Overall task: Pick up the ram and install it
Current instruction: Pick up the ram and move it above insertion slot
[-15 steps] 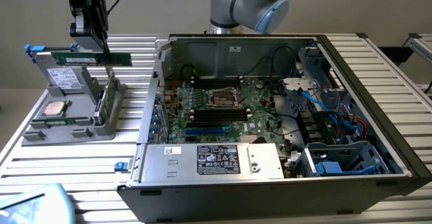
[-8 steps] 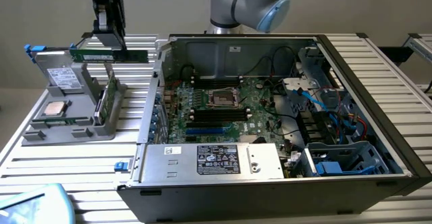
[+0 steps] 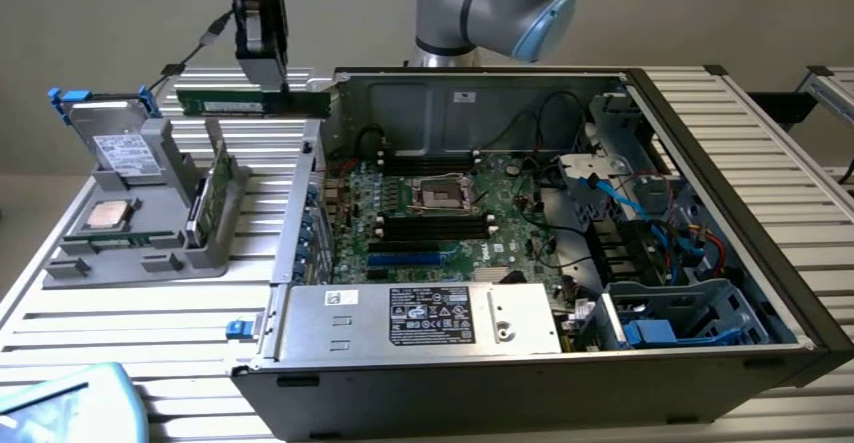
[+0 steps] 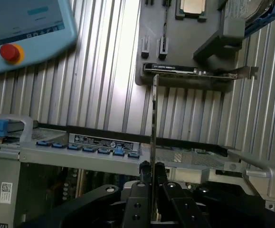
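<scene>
The ram (image 3: 254, 103) is a narrow green stick held level in the air, with my gripper (image 3: 263, 81) shut on its upper edge. It hangs above the ribbed table, between the grey parts holder (image 3: 147, 253) and the far corner of the open computer case (image 3: 747, 213) on the exterior view's left. In the wrist view the ram (image 4: 155, 118) shows edge-on as a thin line running out from between my fingertips (image 4: 144, 167). Black memory slots (image 3: 424, 225) lie on the motherboard beside the processor socket (image 3: 441, 195).
The holder carries a silver drive (image 3: 123, 148), a square processor chip (image 3: 107, 215) and an upright card (image 3: 214, 193). A power supply (image 3: 427, 318) fills the case's near side, with cables and blue drive bays (image 3: 681, 313) on the exterior view's right. A teach pendant (image 4: 18, 28) lies on the table.
</scene>
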Motion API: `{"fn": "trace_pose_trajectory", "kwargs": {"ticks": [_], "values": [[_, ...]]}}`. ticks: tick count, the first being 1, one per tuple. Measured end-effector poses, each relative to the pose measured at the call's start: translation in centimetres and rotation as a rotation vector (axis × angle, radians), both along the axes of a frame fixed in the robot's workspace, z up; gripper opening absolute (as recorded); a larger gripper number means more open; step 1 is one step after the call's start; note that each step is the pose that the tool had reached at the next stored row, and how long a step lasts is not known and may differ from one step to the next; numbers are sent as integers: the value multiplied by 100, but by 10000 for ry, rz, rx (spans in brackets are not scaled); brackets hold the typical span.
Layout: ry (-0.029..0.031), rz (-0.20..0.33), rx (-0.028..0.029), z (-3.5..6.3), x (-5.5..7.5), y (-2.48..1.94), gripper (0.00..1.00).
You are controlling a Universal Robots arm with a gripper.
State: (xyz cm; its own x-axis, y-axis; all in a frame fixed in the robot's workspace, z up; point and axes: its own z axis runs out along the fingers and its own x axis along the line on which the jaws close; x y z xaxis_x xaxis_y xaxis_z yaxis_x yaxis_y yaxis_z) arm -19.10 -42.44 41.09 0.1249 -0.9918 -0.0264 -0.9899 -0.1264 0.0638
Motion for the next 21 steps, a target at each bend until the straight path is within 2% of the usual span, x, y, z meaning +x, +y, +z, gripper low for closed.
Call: {"fn": "trace_pose_trajectory", "kwargs": {"ticks": [10,17,21], "values": [[1,1,116,97,452,-6,15],[0,2,226,161,771,-7,15],[0,2,262,171,955,-9,15]]}}
